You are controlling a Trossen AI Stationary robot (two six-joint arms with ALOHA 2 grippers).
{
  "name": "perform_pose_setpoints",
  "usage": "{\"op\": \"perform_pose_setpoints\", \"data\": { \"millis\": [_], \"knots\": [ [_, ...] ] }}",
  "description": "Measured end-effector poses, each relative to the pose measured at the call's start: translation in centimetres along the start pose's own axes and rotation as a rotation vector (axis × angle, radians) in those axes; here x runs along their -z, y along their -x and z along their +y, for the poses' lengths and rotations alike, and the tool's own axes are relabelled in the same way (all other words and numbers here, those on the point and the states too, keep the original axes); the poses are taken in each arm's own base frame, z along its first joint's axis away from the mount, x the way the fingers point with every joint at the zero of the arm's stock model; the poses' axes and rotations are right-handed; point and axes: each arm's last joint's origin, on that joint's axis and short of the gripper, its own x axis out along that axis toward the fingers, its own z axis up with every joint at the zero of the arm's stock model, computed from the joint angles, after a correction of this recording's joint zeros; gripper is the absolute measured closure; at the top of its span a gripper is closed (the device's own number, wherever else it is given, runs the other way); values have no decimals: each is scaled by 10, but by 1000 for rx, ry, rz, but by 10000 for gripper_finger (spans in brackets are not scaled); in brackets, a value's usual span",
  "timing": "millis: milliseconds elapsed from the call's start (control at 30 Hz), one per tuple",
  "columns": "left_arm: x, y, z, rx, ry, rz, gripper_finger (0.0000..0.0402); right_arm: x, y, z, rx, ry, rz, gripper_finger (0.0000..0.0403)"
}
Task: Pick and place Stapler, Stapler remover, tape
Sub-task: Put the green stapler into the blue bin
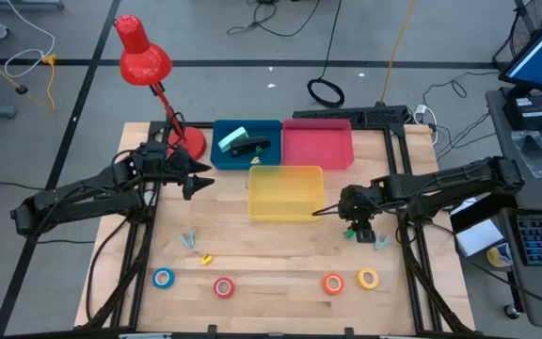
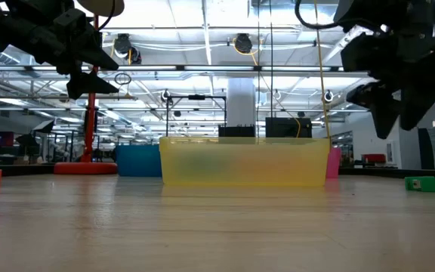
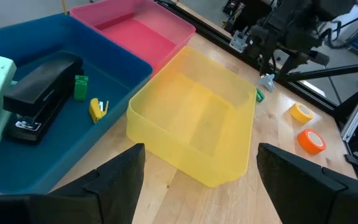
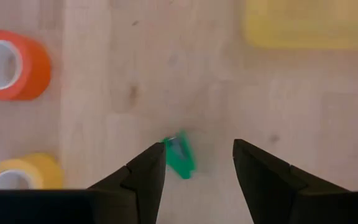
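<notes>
Pale wooden table (image 1: 280, 268) is carrying three plastic bins: blue bin (image 1: 246, 144), pink bin (image 1: 317, 143), translucent yellow bin (image 1: 284, 192).

Right gripper (image 4: 196, 163) is hanging with fingers spread above a small green stapler remover (image 4: 180, 155) lying on the bare wood just beside the yellow bin; nothing is being pinched. Left gripper (image 3: 199, 177) is waiting, spread, over bare table to the left of the bins.

Black stapler (image 3: 39, 94) is lying in the blue bin. Four glossy ring-shaped rolls of tape (image 1: 224, 286) are sitting along the near edge.

Risk: the remover is sitting off-centre, nearer one finger; closing could nudge the light, hard piece sideways rather than trapping it.
</notes>
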Motion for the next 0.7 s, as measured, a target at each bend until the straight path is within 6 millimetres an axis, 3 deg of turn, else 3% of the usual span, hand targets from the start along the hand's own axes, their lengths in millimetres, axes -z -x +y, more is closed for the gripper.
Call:
{"op": "perform_pose_setpoints", "data": {
  "millis": [700],
  "knots": [
    [0, 0, 0, -2, -31, 3, 94, -2, -53, 4, -69, 139, 265, 220]
  ]
}}
